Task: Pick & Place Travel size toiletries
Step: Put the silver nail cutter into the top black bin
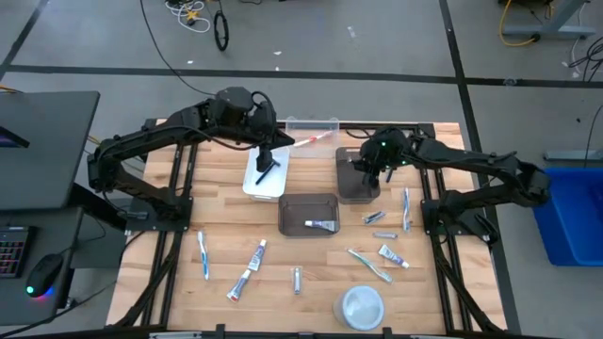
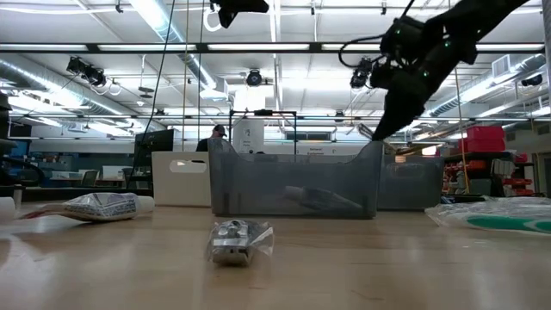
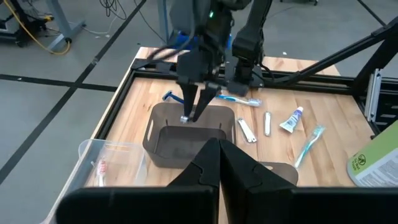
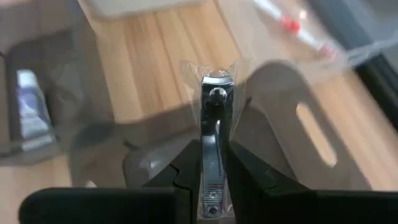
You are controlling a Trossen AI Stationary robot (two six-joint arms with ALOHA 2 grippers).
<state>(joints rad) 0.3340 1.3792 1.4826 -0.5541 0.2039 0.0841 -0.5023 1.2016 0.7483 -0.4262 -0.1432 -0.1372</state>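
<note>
My right gripper [image 4: 214, 168] is shut on a silvery nail clipper in a clear wrapper [image 4: 214, 99]. It hangs over the dark grey bin [image 1: 358, 184] at the table's far right, fingers slanting down toward it [image 3: 191, 102]. My left gripper [image 3: 217, 162] is shut on nothing, high over the white bin [image 1: 265, 177]. A red-and-white toothbrush [image 1: 311, 139] lies in the clear bin [image 1: 311, 124]. A small toothpaste tube [image 1: 323, 224] lies in the middle dark bin [image 1: 309, 203]. More toothbrushes [image 1: 203, 254], tubes [image 1: 259, 252] and a wrapped silvery item [image 2: 232, 241] lie loose on the wood. My right gripper pinches the wrapped clipper between its two fingers, which lie along its two long sides [image 4: 214, 146]. The clipper's round end [image 4: 216, 84] sticks out past the fingertips. The fingers slant down from the table's right. The clipper is lifted clear, above the dark grey bin.
A round white dish [image 1: 362, 306] sits near the front edge. Loose items lie right of the middle bin: a toothbrush [image 1: 407, 207], another toothbrush [image 1: 369, 264] and a tube [image 1: 394, 254]. Black frame rails [image 1: 429, 202] run along the table's sides.
</note>
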